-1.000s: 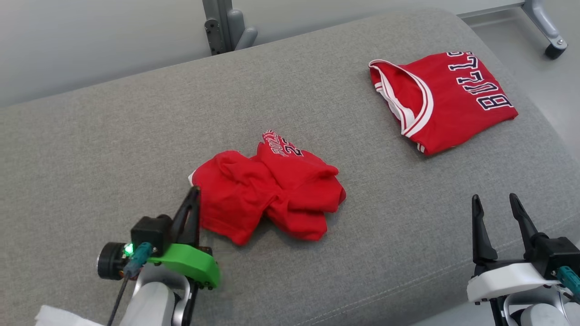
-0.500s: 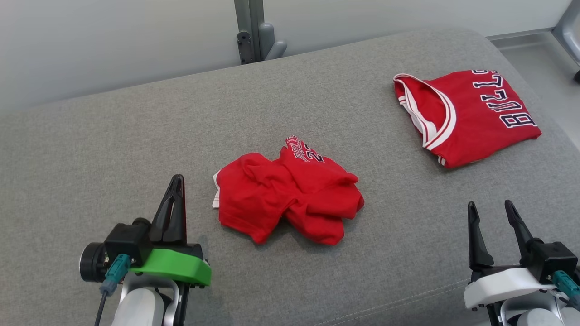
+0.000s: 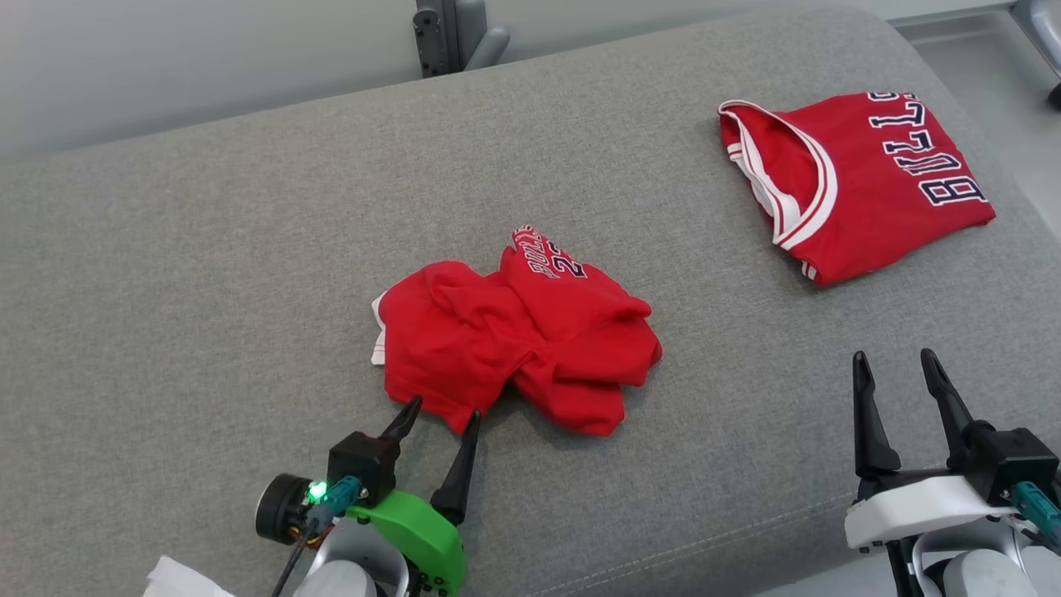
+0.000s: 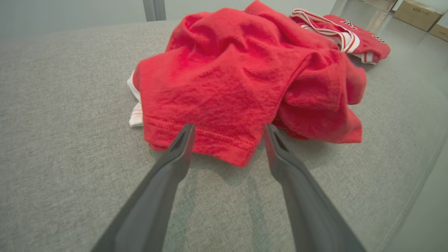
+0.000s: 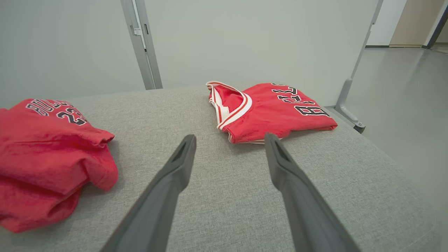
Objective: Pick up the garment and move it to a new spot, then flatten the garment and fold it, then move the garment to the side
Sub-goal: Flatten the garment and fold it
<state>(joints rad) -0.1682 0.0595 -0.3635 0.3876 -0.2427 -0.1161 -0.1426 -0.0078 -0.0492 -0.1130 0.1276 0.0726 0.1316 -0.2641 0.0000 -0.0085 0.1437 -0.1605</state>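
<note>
Grey cushion (image 3: 249, 249) has room to spare. Left gripper (image 3: 444, 407), fingers spread wide, sits at the near hem of the crumpled red jersey (image 3: 514, 332), so I'd go low and pinch both layers. Right gripper (image 3: 893, 355) idles, fingers apart.

- A grey fabric cushion (image 3: 207, 249) stretches wide, a stitched seam along its near edge.
- A crumpled red garment (image 3: 514, 340) lies near its middle.
- A folded red jersey (image 3: 862, 178) with dark lettering lies well apart, at the far right.

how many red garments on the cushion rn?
2. A crumpled garment lies mid grey cushion, its near hem at the open left gripper. A folded jersey lies far right. The crumpled heap could hide more.
</note>
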